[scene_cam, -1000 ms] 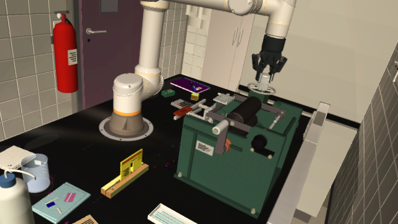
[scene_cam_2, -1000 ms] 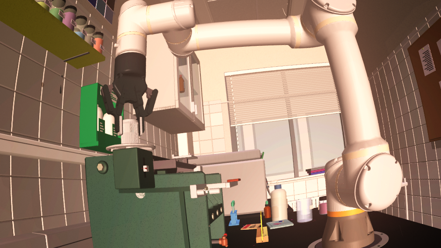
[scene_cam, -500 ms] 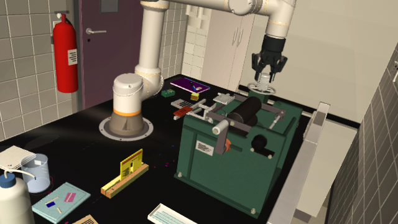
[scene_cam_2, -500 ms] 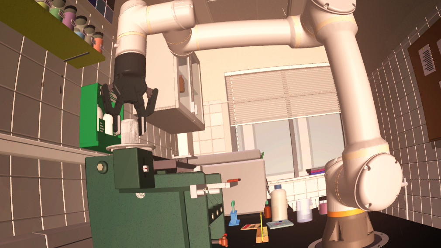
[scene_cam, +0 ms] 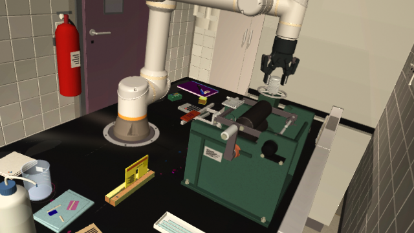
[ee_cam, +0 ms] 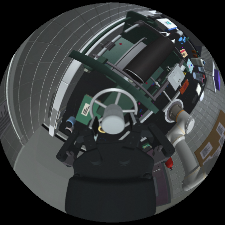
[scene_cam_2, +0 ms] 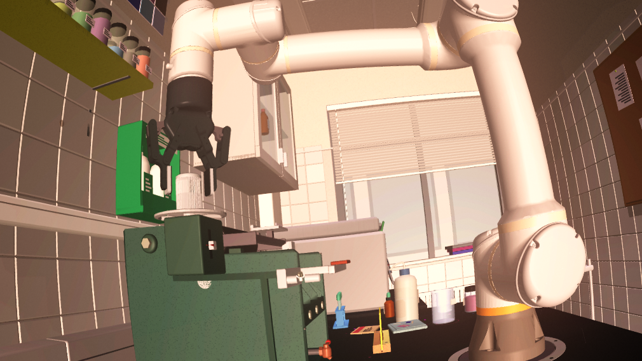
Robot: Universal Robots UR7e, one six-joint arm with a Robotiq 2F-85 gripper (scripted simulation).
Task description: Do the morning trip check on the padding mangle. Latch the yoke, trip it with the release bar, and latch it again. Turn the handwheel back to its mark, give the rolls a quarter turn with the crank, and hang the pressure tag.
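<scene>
The handwheel [scene_cam: 272, 91] [ee_cam: 113, 103] sits flat on top of the green mangle's rear post, with a ribbed white knob [scene_cam_2: 188, 191] rising from its hub. My gripper [scene_cam: 275, 80] [scene_cam_2: 187, 182] [ee_cam: 112, 123] hangs straight above it, open and holding nothing, its fingers flanking the knob. The black roll [scene_cam: 254, 115] lies across the mangle top inside the grey yoke frame. The crank [scene_cam: 230, 132] with its white handle sticks out at the front. The release bar [scene_cam: 190, 115] with its red grip points left. The yellow pressure tag [scene_cam: 136, 170] stands in a wooden block on the bench.
The tiled wall and its grey ledge [scene_cam_2: 58, 215] run close behind the handwheel. A raised metal rail [scene_cam: 318, 152] borders the bench to the right of the mangle. A beaker [scene_cam: 37, 179], a wash bottle, a calculator [scene_cam: 189, 107] and a purple notebook [scene_cam: 197, 88] lie on the black bench.
</scene>
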